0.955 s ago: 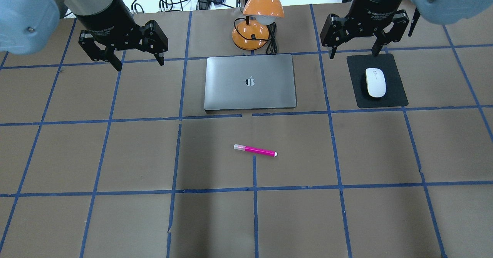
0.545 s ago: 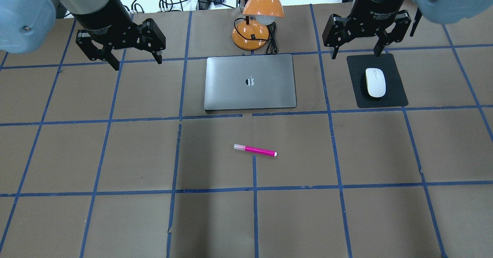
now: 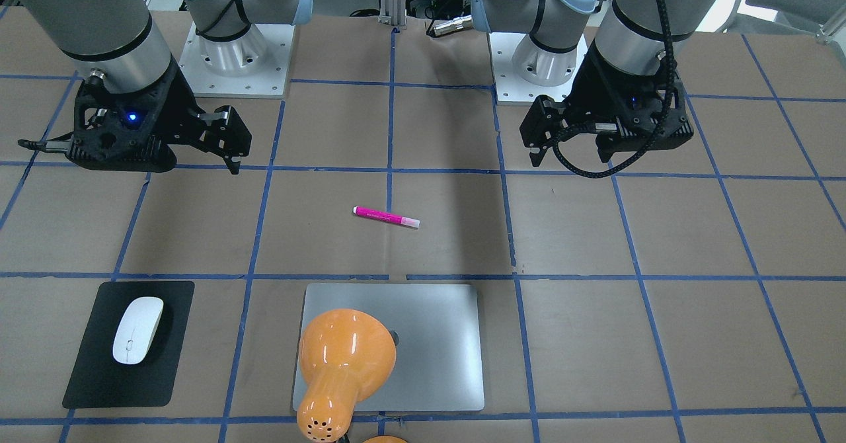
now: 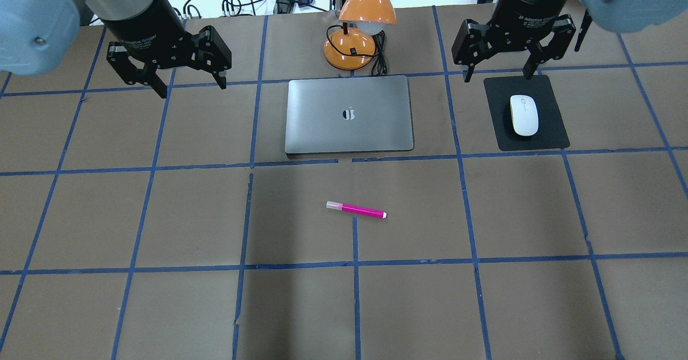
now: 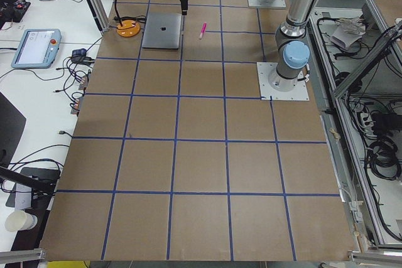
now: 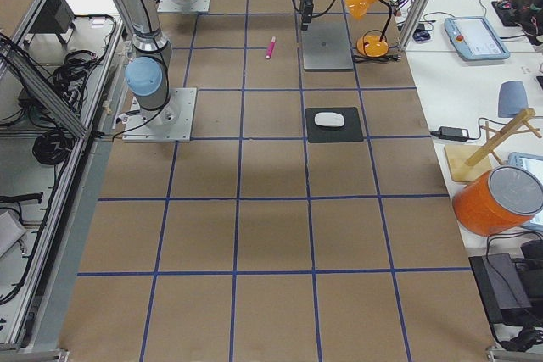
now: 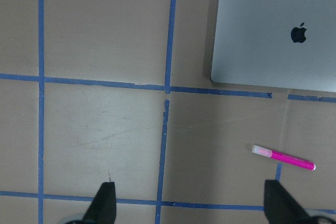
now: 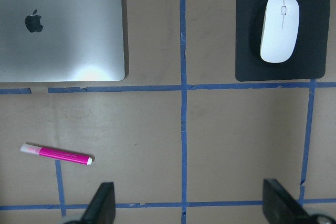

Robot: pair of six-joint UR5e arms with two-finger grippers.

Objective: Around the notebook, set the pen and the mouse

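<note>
**A:** where would you grab these? left gripper [image 4: 191, 87] and right gripper [image 4: 498, 75] both hang spread wide and empty, at 10 and 2 o'clock of the notebook [image 4: 349, 114]

**B:** pen [image 4: 356, 210] lies flat on the desk [image 4: 161, 215] at 6 o'clock of the notebook, well apart from it. looks light and stiff but round, so I'd guess it rolls, pinch across the barrel mid-length. mouse [image 4: 523, 115] sits on the mat [image 4: 553, 137] at 3 o'clock, glossy dome, probably slippery, so squeeze its long sides low down
</note>
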